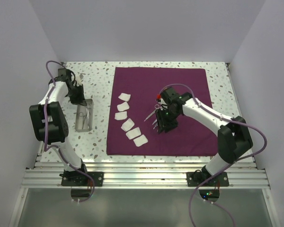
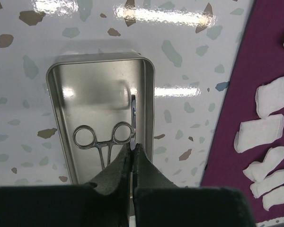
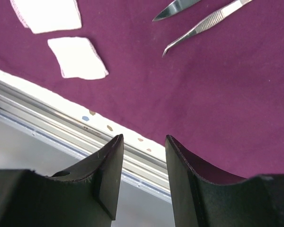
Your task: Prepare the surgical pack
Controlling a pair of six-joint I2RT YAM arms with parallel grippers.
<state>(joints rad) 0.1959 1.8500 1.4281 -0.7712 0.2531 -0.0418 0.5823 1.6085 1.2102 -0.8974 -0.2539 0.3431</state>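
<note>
The maroon cloth (image 1: pixel 180 94) lies flat on the table. Several white gauze squares (image 1: pixel 128 124) lie in a row on its left part. Steel scissors (image 1: pixel 156 108) and tweezers (image 3: pixel 203 26) lie on the cloth's middle. My right gripper (image 1: pixel 162 127) hovers open and empty just in front of them; the right wrist view (image 3: pixel 143 139) shows the cloth's near edge below it. The metal tray (image 1: pixel 76 120) stands left of the cloth with ring-handled forceps (image 2: pixel 104 142) inside. My left gripper (image 2: pixel 132 145) is shut on a thin steel tool (image 2: pixel 133 118) held over the tray.
The speckled tabletop (image 1: pixel 94 142) surrounds the cloth. A metal rail (image 1: pixel 146 177) runs along the near edge below the cloth. White walls close in at the back and both sides. The gauze row (image 2: pixel 258 132) lies right of the tray.
</note>
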